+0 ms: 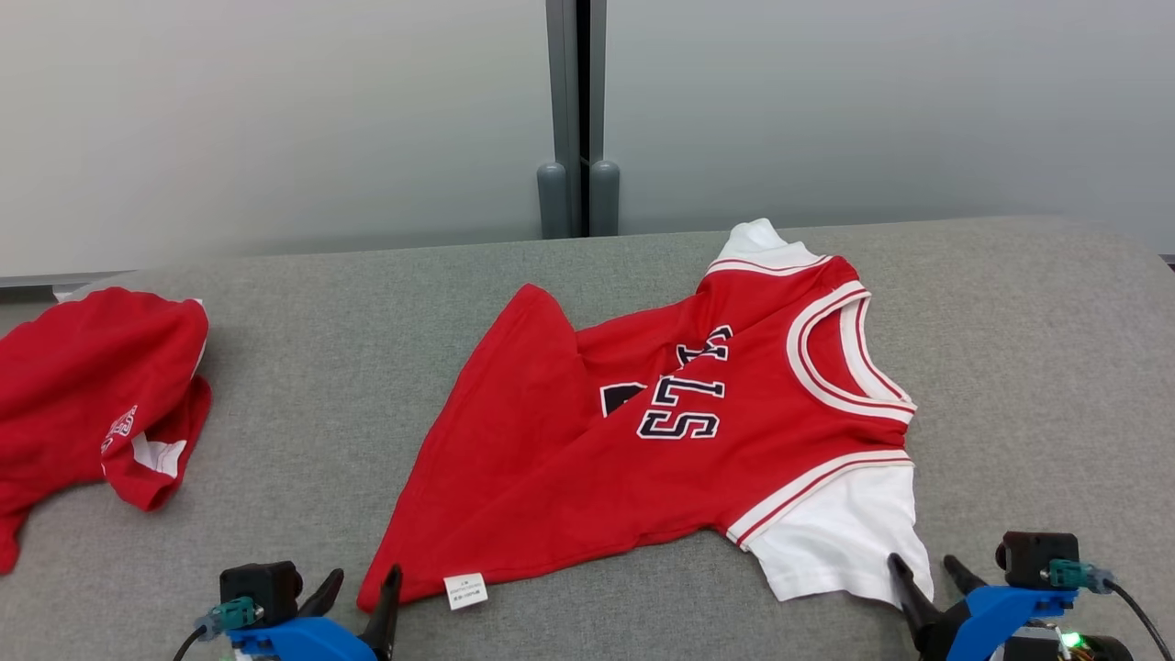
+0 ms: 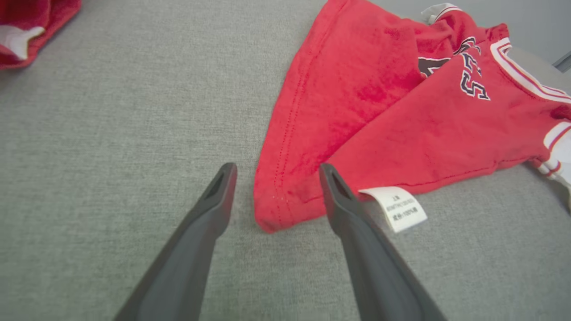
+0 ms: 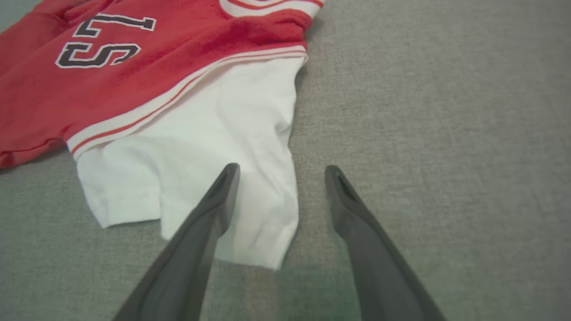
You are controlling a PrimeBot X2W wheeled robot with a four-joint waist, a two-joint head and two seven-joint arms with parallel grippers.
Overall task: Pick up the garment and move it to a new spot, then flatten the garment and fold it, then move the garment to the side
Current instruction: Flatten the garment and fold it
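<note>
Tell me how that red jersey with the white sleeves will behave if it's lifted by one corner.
The red jersey looks floppy: it lies creased and folded over itself. Lifted by its hem corner, it would probably hang and drape. Pushed across the grey fabric surface, the thin cloth would likely bunch rather than slide.

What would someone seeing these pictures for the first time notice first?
A red jersey with dark lettering lies spread, somewhat rumpled, in the middle of the grey padded surface. A second red garment sits crumpled at the surface's left edge. Both grippers stand open at the near edge: the left gripper at the jersey's hem corner, the right gripper at its near white sleeve.
</note>
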